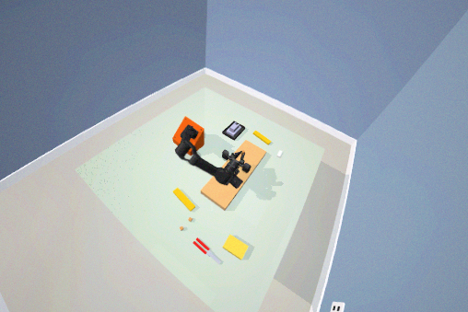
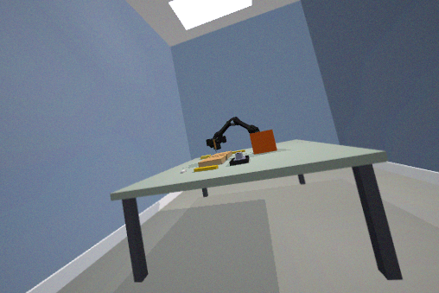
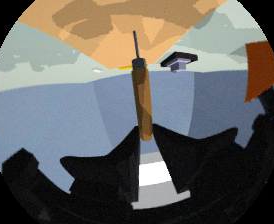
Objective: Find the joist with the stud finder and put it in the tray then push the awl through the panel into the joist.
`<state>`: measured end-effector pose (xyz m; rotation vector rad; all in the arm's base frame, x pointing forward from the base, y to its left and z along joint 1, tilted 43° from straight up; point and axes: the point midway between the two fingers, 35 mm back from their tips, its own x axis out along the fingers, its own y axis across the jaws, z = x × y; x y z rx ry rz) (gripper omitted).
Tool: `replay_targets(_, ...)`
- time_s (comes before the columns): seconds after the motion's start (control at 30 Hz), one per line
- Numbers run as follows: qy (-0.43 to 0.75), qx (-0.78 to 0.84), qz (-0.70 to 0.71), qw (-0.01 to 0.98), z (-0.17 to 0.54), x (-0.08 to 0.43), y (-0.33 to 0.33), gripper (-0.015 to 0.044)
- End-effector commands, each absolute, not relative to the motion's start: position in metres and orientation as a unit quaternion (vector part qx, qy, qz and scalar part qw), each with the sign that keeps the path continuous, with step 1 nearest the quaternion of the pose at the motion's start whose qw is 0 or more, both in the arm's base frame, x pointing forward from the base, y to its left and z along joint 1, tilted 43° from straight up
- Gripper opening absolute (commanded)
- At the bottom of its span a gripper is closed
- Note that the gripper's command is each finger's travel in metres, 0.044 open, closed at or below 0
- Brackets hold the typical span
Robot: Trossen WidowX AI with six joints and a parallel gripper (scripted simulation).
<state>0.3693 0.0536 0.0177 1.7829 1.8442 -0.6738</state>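
Awl (image 3: 142, 100) gripped by its handle in the nearly closed claw (image 1: 241, 156) (image 2: 216, 146) (image 3: 145, 127) — above the panel (image 1: 216, 193) (image 2: 212, 161) (image 3: 113, 30), spike toward it, apparently near upright. The arm (image 1: 205, 166) (image 2: 224, 128) arches out over the panel, wrist turned down; the coming push likely runs straight along the awl's long axis.

We find the awl's handle (image 3: 142, 102) brown and wood-like, its slim shank (image 3: 136, 46) grey and metallic in look. The floor panel (image 1: 215, 191) (image 2: 212, 161) (image 3: 113, 37) presents as smooth, light wood; we note a matt, smooth tabletop (image 1: 152, 158) (image 2: 302, 159) (image 3: 18, 70).
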Motion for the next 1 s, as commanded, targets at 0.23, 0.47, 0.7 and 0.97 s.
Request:
replay_targets(0.23,0.675,0.652,-0.246,0.242,0.009,0.369,0.045,0.0)
replay_targets(0.47,0.675,0.652,-0.246,0.242,0.0,0.369,0.037,0.0)
replay_targets(0.7,0.675,0.652,-0.246,0.242,-0.008,0.369,0.03,0.0)
replay_targets(0.97,0.676,0.652,-0.245,0.24,-0.008,0.368,0.031,0.0)
